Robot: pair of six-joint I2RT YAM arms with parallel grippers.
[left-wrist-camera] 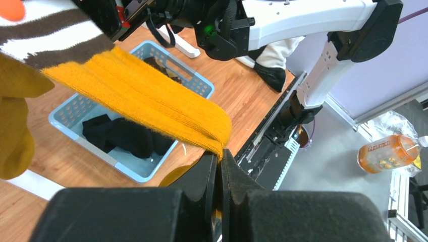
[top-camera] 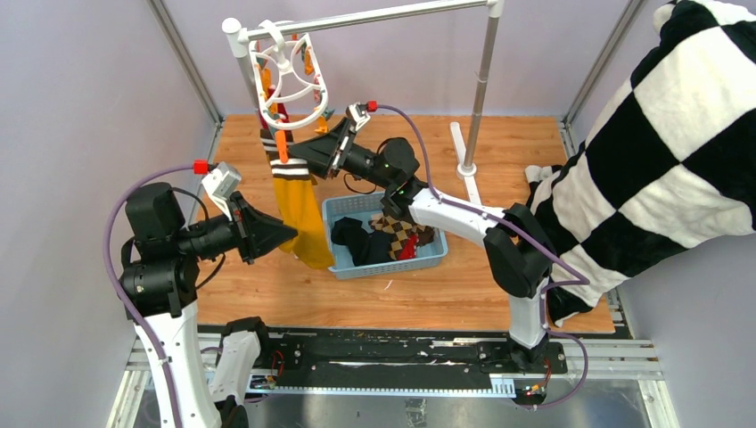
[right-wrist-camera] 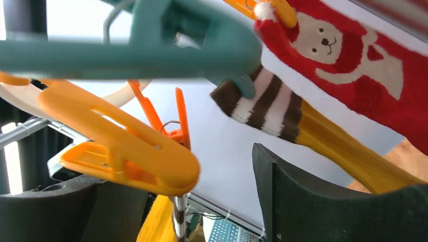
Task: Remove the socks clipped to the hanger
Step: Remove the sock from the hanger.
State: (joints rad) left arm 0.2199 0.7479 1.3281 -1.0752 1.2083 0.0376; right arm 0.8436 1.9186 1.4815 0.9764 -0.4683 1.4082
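The white round hanger (top-camera: 285, 80) hangs from the rail at the back left, with orange and teal pegs. A mustard yellow sock (top-camera: 299, 214) with a brown-and-white striped cuff dangles from it. My left gripper (top-camera: 283, 234) is shut on this sock's lower end (left-wrist-camera: 151, 101), the cloth pinched at the jaw tips (left-wrist-camera: 220, 154). My right gripper (top-camera: 309, 148) is up at the pegs, open (right-wrist-camera: 186, 166), with an orange peg (right-wrist-camera: 126, 151) against its left finger. A teal peg (right-wrist-camera: 151, 45) clamps a striped cuff (right-wrist-camera: 262, 101). A red sock (right-wrist-camera: 353, 65) with a bear hangs beside it.
A blue basket (top-camera: 428, 259) on the wooden table holds a dark sock (top-camera: 355, 239), an argyle sock (top-camera: 398, 229) and a bit of red. The grey rail stand (top-camera: 481, 89) rises behind it. A black-and-white checkered blanket (top-camera: 651, 152) fills the right side.
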